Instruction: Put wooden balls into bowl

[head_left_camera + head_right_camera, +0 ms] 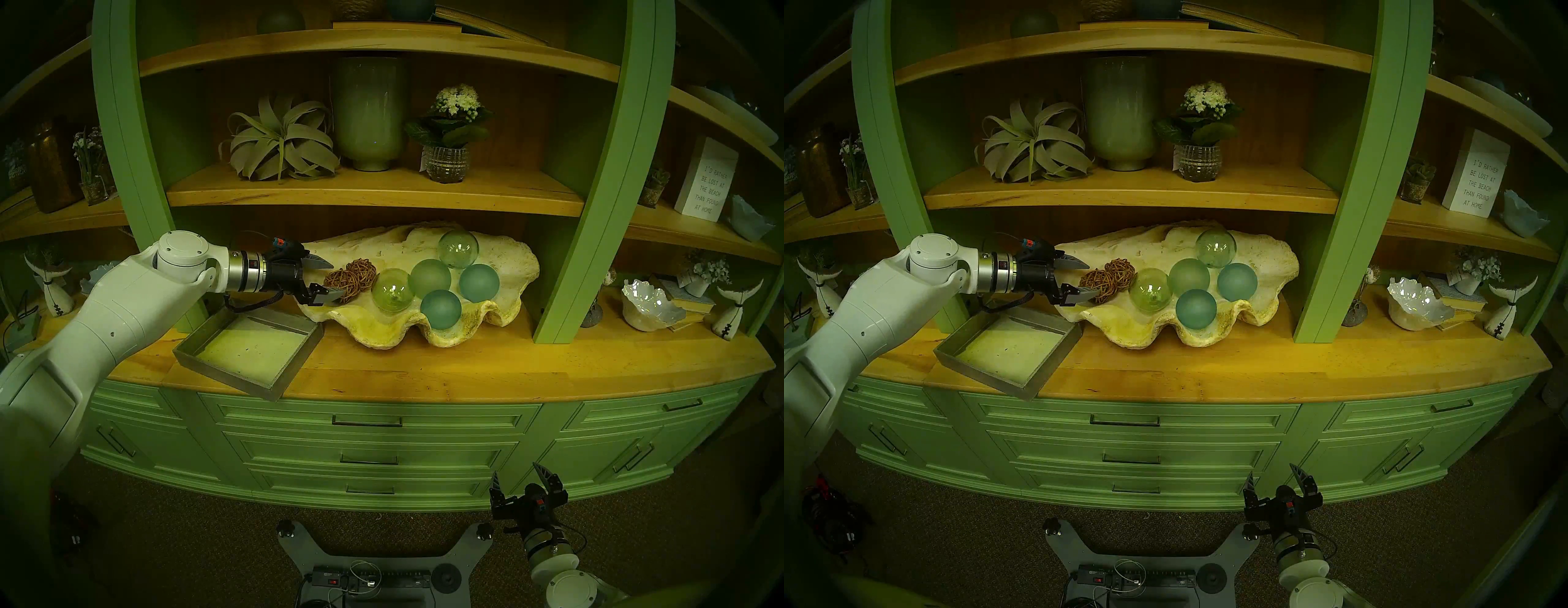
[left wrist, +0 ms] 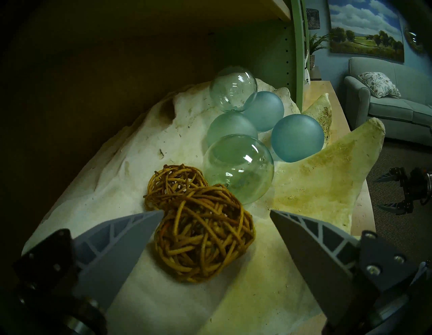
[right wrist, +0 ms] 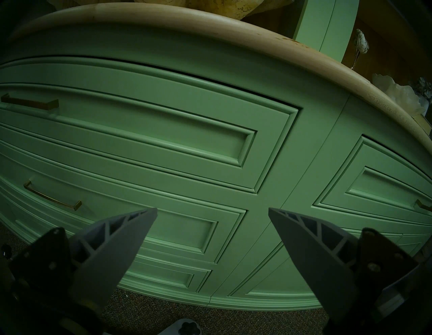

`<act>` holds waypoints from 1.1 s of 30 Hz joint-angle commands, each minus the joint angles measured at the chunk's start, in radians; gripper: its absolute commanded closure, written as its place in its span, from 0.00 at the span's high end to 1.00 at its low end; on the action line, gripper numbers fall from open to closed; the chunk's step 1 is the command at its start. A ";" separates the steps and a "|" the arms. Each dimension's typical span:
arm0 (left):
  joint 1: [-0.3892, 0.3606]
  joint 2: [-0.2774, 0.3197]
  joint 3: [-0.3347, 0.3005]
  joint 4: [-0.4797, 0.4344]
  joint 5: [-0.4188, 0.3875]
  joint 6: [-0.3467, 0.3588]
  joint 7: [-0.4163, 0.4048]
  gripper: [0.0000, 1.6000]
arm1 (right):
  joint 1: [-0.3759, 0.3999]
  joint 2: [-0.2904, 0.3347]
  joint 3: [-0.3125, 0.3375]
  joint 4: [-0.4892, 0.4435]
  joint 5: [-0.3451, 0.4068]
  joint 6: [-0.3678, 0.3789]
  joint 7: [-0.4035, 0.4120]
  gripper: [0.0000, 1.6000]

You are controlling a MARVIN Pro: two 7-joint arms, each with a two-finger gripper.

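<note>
A: Sitting inside the shell (image 1: 500,254), both balls. The near ball (image 2: 203,234) lies on the shell floor between the left gripper's (image 2: 216,214) jaws, which stand wide apart; one fingertip (image 2: 154,216) looks to be touching or just short of it, the other is clear of it.

B: And the far ball (image 2: 174,183)?

A: At 11 o'clock of the near one in the left wrist view, touching it. A clear glass sphere (image 2: 238,169) sits at 1 o'clock of the pair, just beside them.

B: More spheres?

A: Four more beyond it: a frosted green sphere (image 1: 429,279), two teal spheres (image 1: 478,282), and a second clear one (image 1: 458,249) at the back. All in the shell.

B: Where does the shell stand?

A: On the wooden surface (image 1: 466,369), under the shelf (image 1: 373,195). A grey tray (image 1: 237,373) lies at its 8 o'clock in the head view, one corner over the surface's edge.

B: The right gripper (image 1: 526,475)?

A: Low, in front of the green drawers (image 3: 163,140), jaws apart, nothing between them.
</note>
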 commanded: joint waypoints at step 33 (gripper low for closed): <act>0.357 0.439 -0.364 -0.103 -0.116 -0.151 -0.238 1.00 | 0.009 -0.002 0.000 -0.008 -0.001 -0.006 0.000 1.00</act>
